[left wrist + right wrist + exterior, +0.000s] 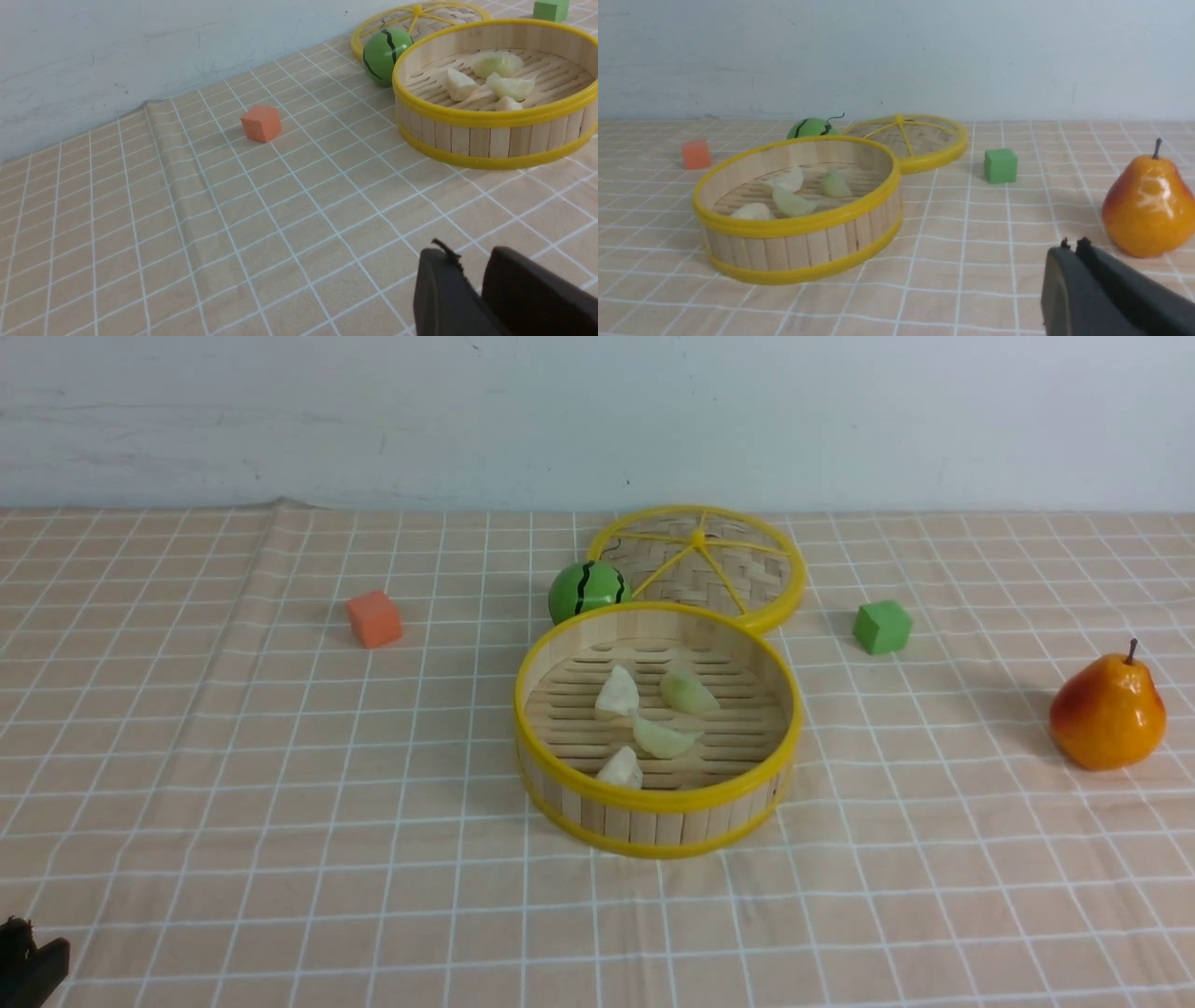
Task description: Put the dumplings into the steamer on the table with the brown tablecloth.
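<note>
The steamer (653, 798), a round bamboo basket with yellow rims, stands mid-table on the brown tablecloth (280, 803). All of the several pale dumplings (663, 737) lie on its slatted floor, and none lies on the cloth. They also show in the left wrist view (509, 86) and the right wrist view (791, 203). My left gripper (28, 966) is raised at the near left corner, far from the steamer (490, 135). Its fingers (444, 289) stand almost together and hold nothing. My right gripper (1073, 245) is shut and empty, near the pear and right of the steamer (798, 252). It is out of the front view.
A flat woven lid with yellow spokes (700, 560) lies behind the steamer, and a green melon ball (585, 590) touches its left side. An orange cube (374, 618) sits at the far left, a green cube (881, 626) at the right, and a pear (1108, 709) at the far right. A cloth crease (177, 186) runs along the left.
</note>
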### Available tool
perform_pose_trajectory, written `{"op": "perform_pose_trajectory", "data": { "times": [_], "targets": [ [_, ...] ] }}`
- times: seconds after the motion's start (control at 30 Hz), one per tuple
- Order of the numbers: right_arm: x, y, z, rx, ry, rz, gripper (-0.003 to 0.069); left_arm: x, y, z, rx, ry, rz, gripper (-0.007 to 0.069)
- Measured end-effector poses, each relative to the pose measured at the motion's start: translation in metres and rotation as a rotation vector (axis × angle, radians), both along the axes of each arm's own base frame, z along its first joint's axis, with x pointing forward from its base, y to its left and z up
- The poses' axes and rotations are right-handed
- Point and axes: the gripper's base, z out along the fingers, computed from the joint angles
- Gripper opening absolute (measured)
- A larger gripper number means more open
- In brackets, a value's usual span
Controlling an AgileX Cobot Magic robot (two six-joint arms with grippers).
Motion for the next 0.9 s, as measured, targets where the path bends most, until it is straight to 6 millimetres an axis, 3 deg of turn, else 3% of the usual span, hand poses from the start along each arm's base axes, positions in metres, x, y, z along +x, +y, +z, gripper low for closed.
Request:
{"op": "perform_pose_trajectory", "data": {
  "times": [0.13,0.57,0.9],
  "targets": [
    [0.000,-0.003,-0.006,-0.182,0.042,-0.042,-0.0008,0.000,0.000,0.000,0.000,0.000,0.000,0.0140],
    [-0.003,-0.008,-0.025,-0.033,0.284,-0.120,-0.0010,0.000,0.000,0.000,0.000,0.000,0.000,0.0152],
    [-0.004,-0.007,-0.025,-0.033,0.300,-0.119,-0.0006,0.000,0.000,0.000,0.000,0.000,0.000,0.0162]
  ]
}}
